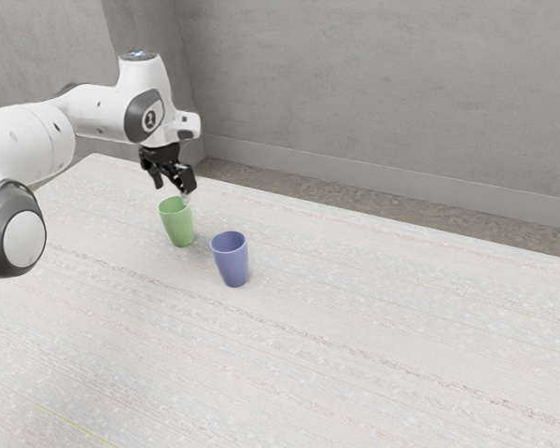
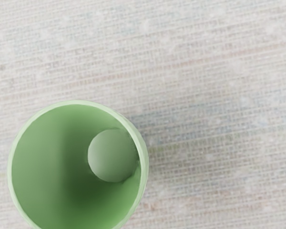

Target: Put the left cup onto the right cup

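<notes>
A green cup point(image 1: 177, 222) stands upright on the table, toward the exterior view's left. A blue cup point(image 1: 231, 259) stands upright beside it, toward the exterior view's right and a bit nearer the camera. My gripper point(image 1: 176, 186) hangs just above the green cup's rim, fingers open, nothing between them. In the wrist view I look straight down into the green cup point(image 2: 62, 176), which sits just under my hand; its round bottom shows inside.
The pale woven tabletop point(image 1: 355, 327) stretches wide to the exterior view's right and front. A grey wall point(image 1: 373, 84) and a strip of floor run behind the table's far edge.
</notes>
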`<state>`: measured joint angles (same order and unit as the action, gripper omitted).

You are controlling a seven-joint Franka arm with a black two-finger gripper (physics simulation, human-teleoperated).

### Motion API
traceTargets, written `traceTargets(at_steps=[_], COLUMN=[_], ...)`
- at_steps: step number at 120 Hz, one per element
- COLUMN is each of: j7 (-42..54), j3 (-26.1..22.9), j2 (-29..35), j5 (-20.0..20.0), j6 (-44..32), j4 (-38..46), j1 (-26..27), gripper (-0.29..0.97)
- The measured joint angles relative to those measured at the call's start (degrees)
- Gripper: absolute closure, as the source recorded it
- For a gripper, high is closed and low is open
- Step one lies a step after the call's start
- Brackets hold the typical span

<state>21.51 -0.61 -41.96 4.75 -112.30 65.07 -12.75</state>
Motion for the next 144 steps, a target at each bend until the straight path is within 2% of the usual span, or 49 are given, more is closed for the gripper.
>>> traceTargets(at_steps=[68,144], j7=[3.47,5.22], j3=[-0.04,-0.87], j2=[-2.49,-6.73], j5=[-0.96,-1.04], j6=[-3.53,-4.32], j4=[-0.12,-4.35], j1=[-1.42,-1.49], gripper=[0.0,0.0])
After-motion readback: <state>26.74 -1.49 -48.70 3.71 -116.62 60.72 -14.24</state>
